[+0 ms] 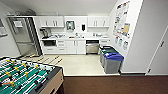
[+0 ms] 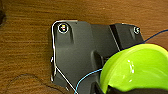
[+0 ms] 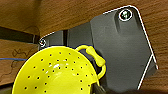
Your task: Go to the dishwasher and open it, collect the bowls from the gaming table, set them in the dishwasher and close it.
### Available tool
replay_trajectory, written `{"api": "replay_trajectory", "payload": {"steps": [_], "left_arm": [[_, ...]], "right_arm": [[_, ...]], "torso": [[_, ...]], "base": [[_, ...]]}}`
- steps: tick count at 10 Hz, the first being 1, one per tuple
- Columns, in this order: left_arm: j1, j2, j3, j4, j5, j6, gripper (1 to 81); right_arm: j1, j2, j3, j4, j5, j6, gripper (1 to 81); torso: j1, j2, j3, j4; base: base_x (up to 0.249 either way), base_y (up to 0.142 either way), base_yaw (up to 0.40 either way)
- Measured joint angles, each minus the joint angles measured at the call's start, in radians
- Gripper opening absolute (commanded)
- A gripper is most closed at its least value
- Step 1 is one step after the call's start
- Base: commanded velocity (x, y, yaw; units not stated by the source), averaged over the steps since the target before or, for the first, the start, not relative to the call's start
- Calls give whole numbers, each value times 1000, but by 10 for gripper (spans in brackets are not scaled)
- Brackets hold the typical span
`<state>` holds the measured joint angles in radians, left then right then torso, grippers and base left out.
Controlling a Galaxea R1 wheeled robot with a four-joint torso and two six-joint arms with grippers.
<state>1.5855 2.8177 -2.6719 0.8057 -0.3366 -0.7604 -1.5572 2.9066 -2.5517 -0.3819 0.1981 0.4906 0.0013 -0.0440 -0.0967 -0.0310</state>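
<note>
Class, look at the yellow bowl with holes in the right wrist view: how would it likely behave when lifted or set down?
The yellow bowl looks like thin, glossy plastic, so probably light, fairly stiff and a bit slippery. Its rounded shape suggests it might rock or tip. Its loop handle could snag.

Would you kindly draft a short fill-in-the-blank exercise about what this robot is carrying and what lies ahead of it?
1. The bowl in the left wrist view is ____ in colour.
2. The yellow bowl in the right wrist view is dotted with small ____.
3. The nearest bin by the right wall has a ____ lid.
4. The dishwasher stands ____ the counter.

Missing words: green; holes; blue; under
</note>
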Motion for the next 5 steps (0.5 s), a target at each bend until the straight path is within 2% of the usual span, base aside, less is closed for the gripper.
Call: {"api": "replay_trajectory", "payload": {"steps": [4, 5], "left_arm": [[0, -17, 36, -2, -1, -3, 10], [1, -16, 36, -2, -1, -2, 10]], "right_arm": [[0, -3, 0, 0, 0, 1, 10], [0, -3, 0, 0, 0, 1, 10]], "torso": [[0, 0, 0, 0], [0, 0, 0, 0]], "base": [[167, -62, 0], [167, 0, 0]]}}
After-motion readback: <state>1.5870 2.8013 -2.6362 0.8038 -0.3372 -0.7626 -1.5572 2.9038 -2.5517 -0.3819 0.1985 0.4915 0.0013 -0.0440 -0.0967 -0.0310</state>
